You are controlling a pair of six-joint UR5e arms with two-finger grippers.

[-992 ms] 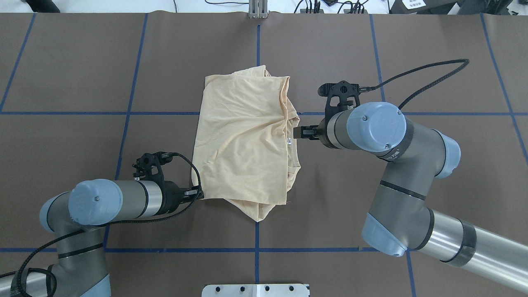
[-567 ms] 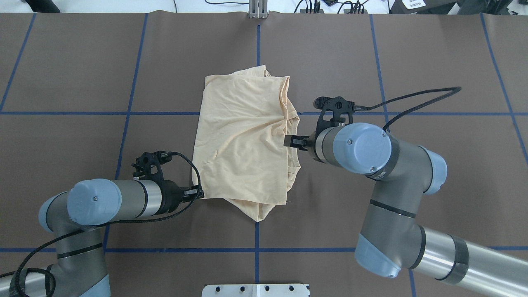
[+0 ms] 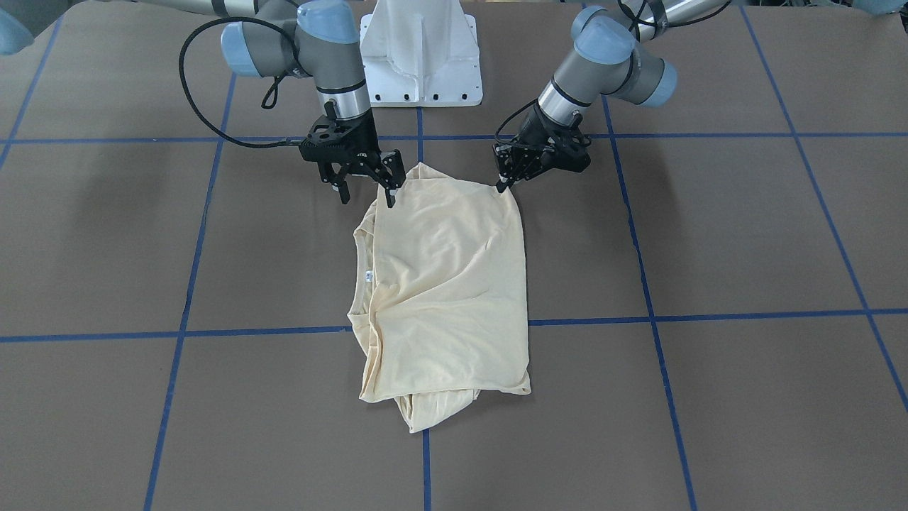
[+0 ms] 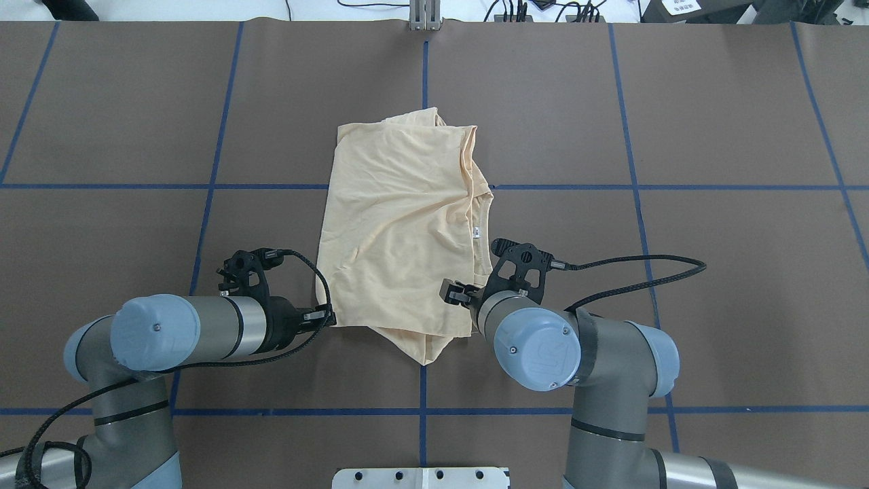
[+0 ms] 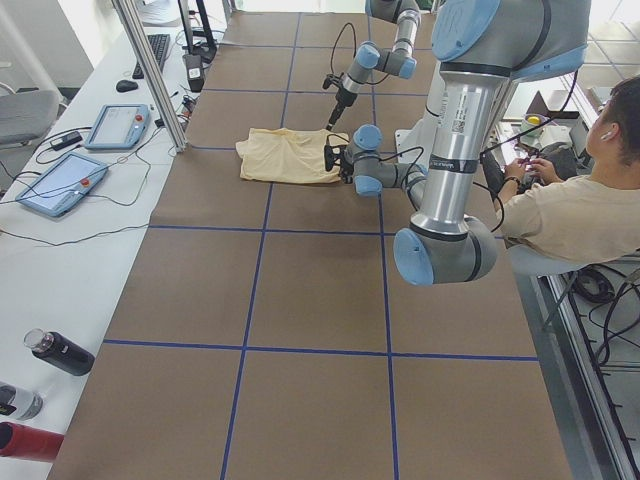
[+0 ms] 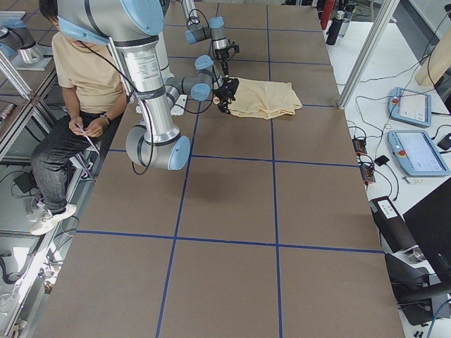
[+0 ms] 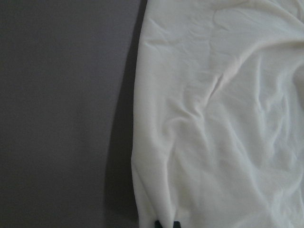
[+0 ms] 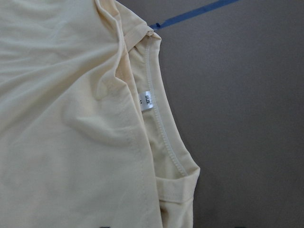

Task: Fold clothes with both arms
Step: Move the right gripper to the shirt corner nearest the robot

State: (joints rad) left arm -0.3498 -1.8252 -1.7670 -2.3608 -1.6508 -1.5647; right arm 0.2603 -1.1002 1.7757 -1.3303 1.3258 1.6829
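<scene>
Brown matting crossed by blue tape lines (image 4: 210, 187) is covering the desk (image 4: 102, 258). At the left of the overhead view, the left arm (image 4: 197, 331) is stretching low and nearly level, its forearm pointing right toward the cloth. The left fingers (image 4: 320, 316) are pinching together on the near left corner of the cream-yellow T-shirt (image 4: 400, 224); the left wrist view is showing two dark tips close together at the hem.

The T-shirt is lying folded into a rough rectangle at the middle of the desk, across the centre tape lines, with a bunched layer poking out past its near edge and another past its far edge. Its white neck label (image 4: 477, 233) is showing inside the collar along the right side.

The right arm (image 4: 611, 353) is bending at the elbow and reaching forward and left, with its wrist tilting down. The right fingers (image 3: 388, 188) are standing apart at the shirt's near right corner. One tip is sitting at the cloth's edge and the other is hanging over bare desk just beside it. Whether either is touching is not clear.
</scene>
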